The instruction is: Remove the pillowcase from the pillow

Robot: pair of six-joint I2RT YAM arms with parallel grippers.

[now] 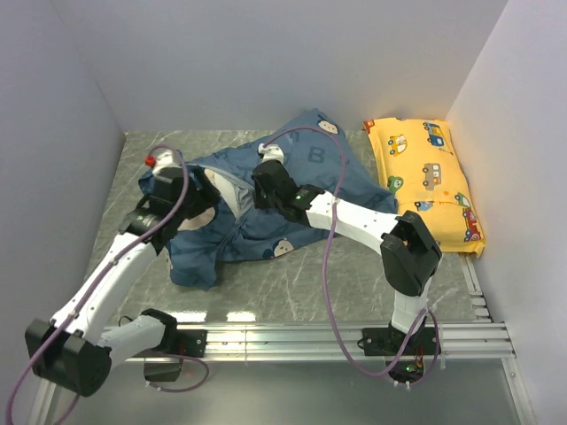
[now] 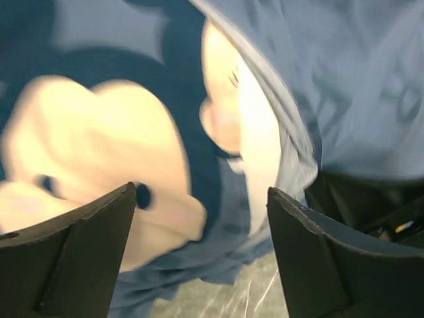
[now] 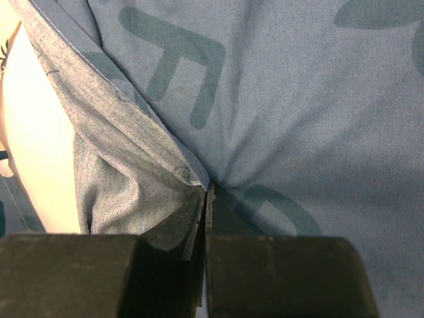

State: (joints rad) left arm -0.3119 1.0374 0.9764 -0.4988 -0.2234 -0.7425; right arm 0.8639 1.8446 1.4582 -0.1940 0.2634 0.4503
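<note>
barely started i'd say: right gripper [image 3: 207,199] is pinched tight on the pillowcase [image 1: 301,168] hem right at its tips, left gripper [image 2: 202,192] hangs wide open just above the print, and the pillow's in plain view, off to the right.

Pillowcase [image 1: 310,168] is matt woven cloth, you can see the weave up close. Bench [image 1: 292,283] looks like smooth grey marbled stone, slight sheen. Rails [image 1: 266,336] are brushed metal.
</note>
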